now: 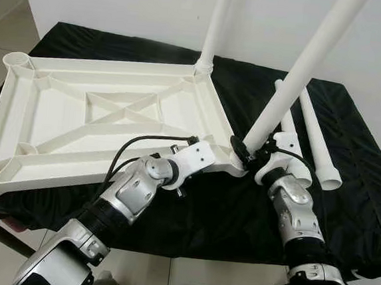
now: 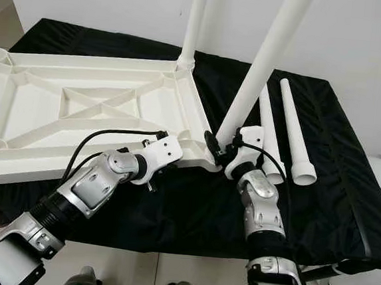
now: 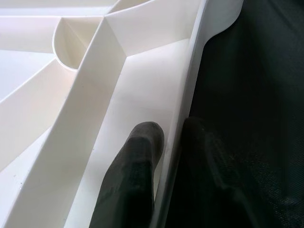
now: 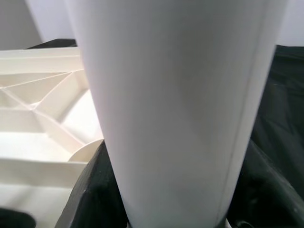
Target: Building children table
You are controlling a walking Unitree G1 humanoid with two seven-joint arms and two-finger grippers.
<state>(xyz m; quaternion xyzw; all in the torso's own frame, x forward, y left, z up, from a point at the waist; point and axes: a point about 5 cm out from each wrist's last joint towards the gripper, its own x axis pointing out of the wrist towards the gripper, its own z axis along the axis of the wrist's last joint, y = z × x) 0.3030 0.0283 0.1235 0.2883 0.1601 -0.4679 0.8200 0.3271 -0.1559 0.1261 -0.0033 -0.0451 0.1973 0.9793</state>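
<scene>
Tabletop (image 1: 99, 114), white and ribbed, lying upside down on black cloth (image 1: 238, 207) in the left eye view; one leg (image 1: 215, 25) standing upright in the far corner socket. Right gripper (image 1: 251, 154) clamping a second leg (image 1: 296, 78), tilted, at the near right corner. Two spare legs (image 1: 318, 137) lying on the cloth just beside.

Right eye view: left gripper (image 2: 176, 156) reaching onto the tabletop's near edge.

Left wrist view: black fingers (image 3: 137, 171) straddling the tabletop's rim (image 3: 183, 114), nearly closed, pinching it, one inside, one outside over the cloth.

Right wrist view: fingers (image 4: 90, 190) squeezing the held leg from both sides.
</scene>
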